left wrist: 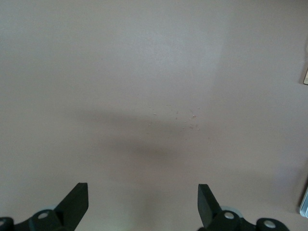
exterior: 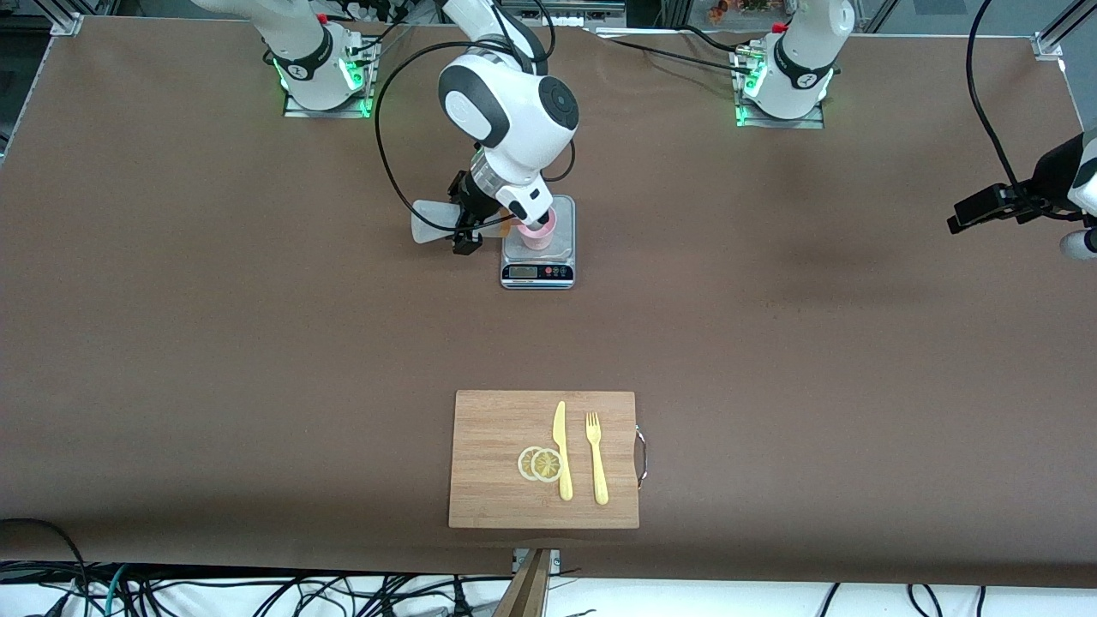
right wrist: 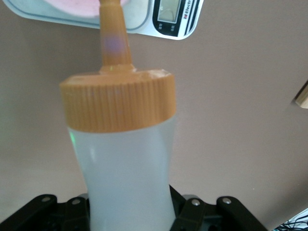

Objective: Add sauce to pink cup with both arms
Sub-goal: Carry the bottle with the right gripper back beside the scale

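My right gripper (exterior: 467, 224) is shut on the sauce bottle (exterior: 428, 223), a whitish squeeze bottle with an orange cap. The bottle is tipped on its side, with the nozzle toward the pink cup (exterior: 540, 231). The cup stands on a small kitchen scale (exterior: 537, 272). In the right wrist view the bottle (right wrist: 125, 183) fills the gripper (right wrist: 132, 211), and its orange nozzle (right wrist: 113, 38) reaches over the pink cup (right wrist: 77, 6) on the scale (right wrist: 178, 19). My left gripper (exterior: 964, 214) waits open and empty over bare table at the left arm's end, its fingers wide apart (left wrist: 142, 185).
A wooden cutting board (exterior: 497, 446) lies nearer the front camera, with a yellow knife (exterior: 561, 450), a yellow fork (exterior: 597, 458) and two lemon slices (exterior: 540, 464) on it. A black cable (exterior: 386, 163) loops beside the right arm.
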